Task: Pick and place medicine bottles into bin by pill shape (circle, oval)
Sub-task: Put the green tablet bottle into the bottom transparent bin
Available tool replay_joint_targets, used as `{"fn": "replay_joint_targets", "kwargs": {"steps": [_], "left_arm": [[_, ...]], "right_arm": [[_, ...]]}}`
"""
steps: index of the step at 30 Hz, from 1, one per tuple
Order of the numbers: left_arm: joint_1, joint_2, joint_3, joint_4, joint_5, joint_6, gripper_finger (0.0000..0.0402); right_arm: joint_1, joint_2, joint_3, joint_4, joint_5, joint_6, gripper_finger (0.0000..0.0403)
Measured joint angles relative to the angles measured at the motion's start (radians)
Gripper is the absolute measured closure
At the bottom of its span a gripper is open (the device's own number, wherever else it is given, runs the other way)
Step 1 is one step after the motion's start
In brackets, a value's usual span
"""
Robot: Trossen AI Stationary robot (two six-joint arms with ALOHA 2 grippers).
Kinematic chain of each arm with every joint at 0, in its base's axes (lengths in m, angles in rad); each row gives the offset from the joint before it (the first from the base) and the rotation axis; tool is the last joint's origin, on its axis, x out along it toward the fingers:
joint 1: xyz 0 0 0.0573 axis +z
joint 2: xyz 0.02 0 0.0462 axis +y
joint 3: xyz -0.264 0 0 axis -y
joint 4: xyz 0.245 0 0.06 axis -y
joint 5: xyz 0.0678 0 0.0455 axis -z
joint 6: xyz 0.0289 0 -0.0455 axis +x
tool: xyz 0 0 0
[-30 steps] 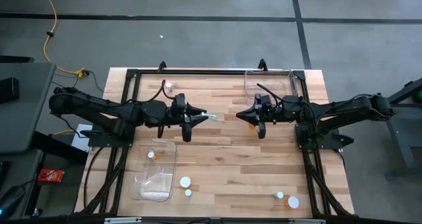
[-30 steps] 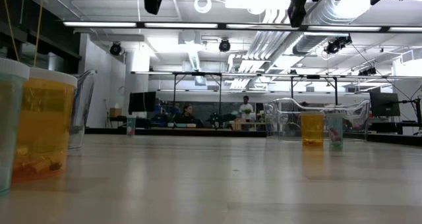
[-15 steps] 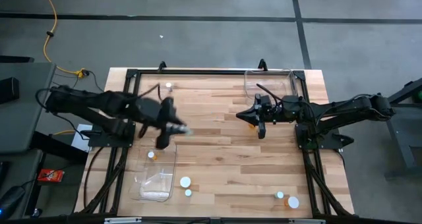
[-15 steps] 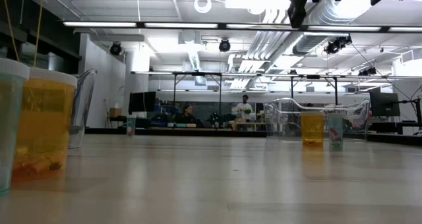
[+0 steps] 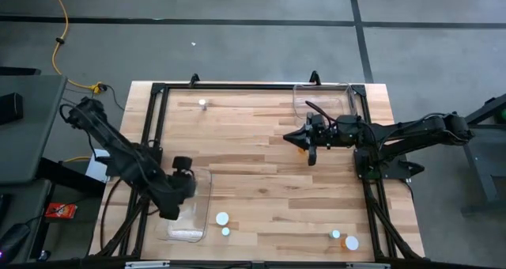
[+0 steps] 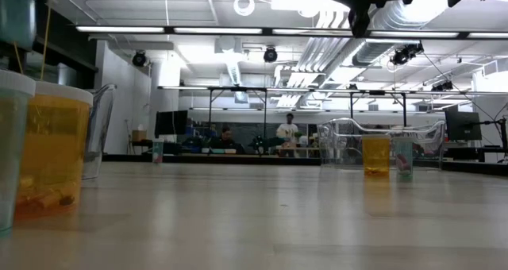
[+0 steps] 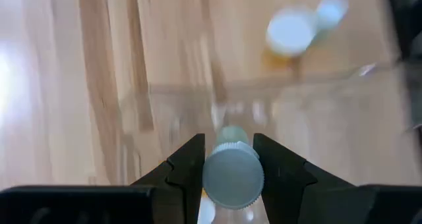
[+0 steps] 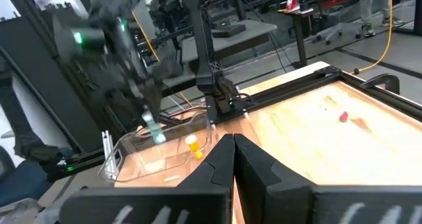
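My left gripper [image 5: 183, 188] points down over the clear bin [image 5: 194, 223] at the near left, shut on a pale teal medicine bottle with a white cap [image 7: 232, 178]. The right wrist view shows this bottle [image 8: 156, 133] above the bin, where an orange bottle [image 8: 191, 145] stands inside. My right gripper [image 5: 303, 141] hangs above the table's middle right, fingers shut together [image 8: 231, 143]. An orange bottle [image 5: 298, 140] shows at its tips in the high view; whether it touches it I cannot tell. My left gripper pinches the teal bottle just under its white cap [image 7: 231, 159], between its two fingers. The fingers come from above, pointing down. The bottle is lifted clear above the bin, its cap toward the wrist and its body [image 7: 231, 136] pointing down past the fingertips.
A second clear bin [image 5: 324, 96] stands at the far right corner. Loose bottles stand at the far left [image 5: 203, 104], right of the near bin [image 5: 222, 218] [image 5: 226, 231] and at the near right [image 5: 336, 234] [image 5: 352, 242]. People are in the room beyond the table [image 6: 287, 135].
My left gripper has swung from the table's middle toward the near left with the teal bottle and has tipped from level to pointing down over the near-left bin. It has stayed shut on the bottle.
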Motion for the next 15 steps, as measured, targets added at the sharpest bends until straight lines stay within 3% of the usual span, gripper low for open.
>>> {"fn": "replay_joint_targets", "kwargs": {"steps": [4, 9, 15], "left_arm": [[0.003, 0.045, -0.11, 0.043, 0.061, -0.025, 0.0293], [0.0, 0.048, -0.213, 0.16, 0.046, -0.013, 0.0293], [0.001, 0.048, -0.276, 0.16, 0.023, 0.003, 0.0293]], "right_arm": [[0.0, 0.0, 0.0, -0.002, 0.003, 0.0, 0.0402], [0.0, 0.0, 0.0, -0.01, 0.003, 0.0, 0.0402], [0.0, 0.0, 0.0, -0.019, 0.003, 0.0, 0.0402]]}}
